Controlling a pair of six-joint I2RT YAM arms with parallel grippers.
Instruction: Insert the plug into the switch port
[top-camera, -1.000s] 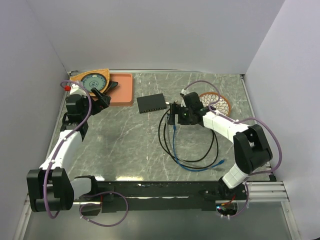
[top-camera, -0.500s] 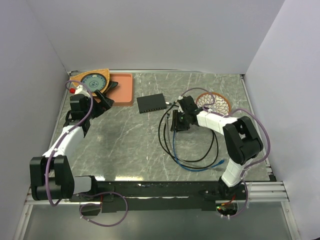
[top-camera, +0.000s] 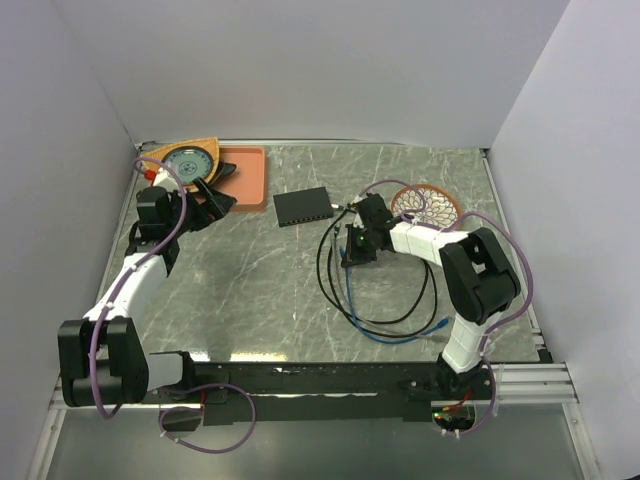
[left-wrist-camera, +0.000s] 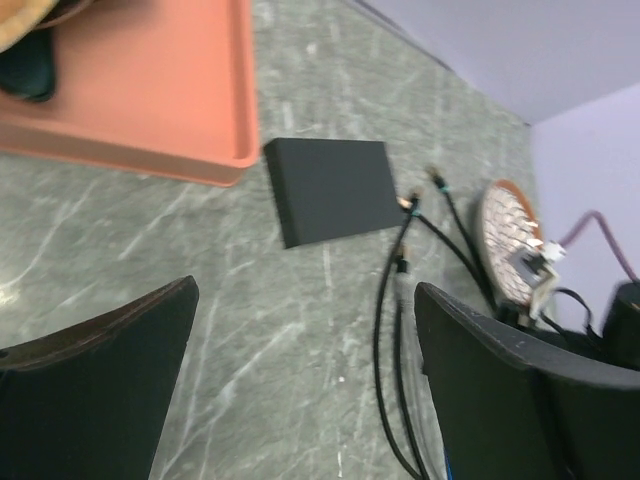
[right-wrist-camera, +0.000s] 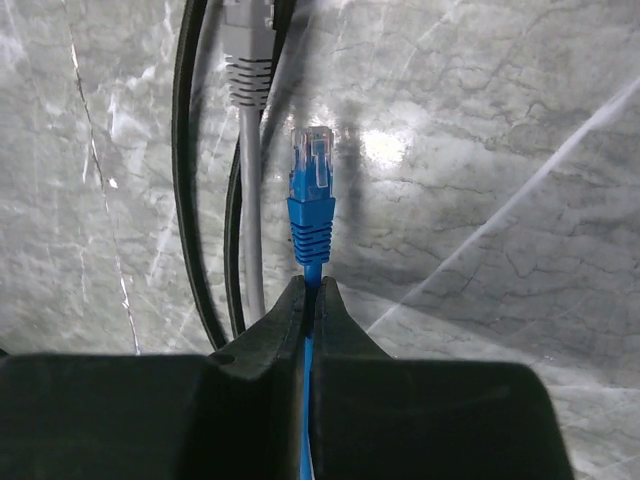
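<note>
Our right fingers (right-wrist-camera: 275, 330) are pressed together on the blue cable (right-wrist-camera: 313, 272), pinching it just behind the plug (right-wrist-camera: 311, 190). The plug sticks straight out past the fingertips. Its blue ribbed boot sits nearest them and its clear tip is farthest away, low over the marbled tabletop (right-wrist-camera: 480, 150). Just to its left in the wrist view lies a grey plug (right-wrist-camera: 246, 60) on a grey lead. It runs parallel to ours and sits close beside it, but outside the grip. Two black cables (right-wrist-camera: 190, 150) curve past on the far side of the grey lead.

From above, the switch (top-camera: 304, 206) is a flat black box. It lies farther back on the tabletop and to the left of the pinched plug, near it but clearly apart. The edge facing the cables is too dark for us to read.

Our left fingers (left-wrist-camera: 95, 390) are spread wide with nothing between them. They hang above the tabletop near the orange tray (left-wrist-camera: 150, 90). In their view the switch shows in the gap between them, with loose cable ends just to its right. A round woven mat (top-camera: 428, 205) lies beyond the right arm.
</note>
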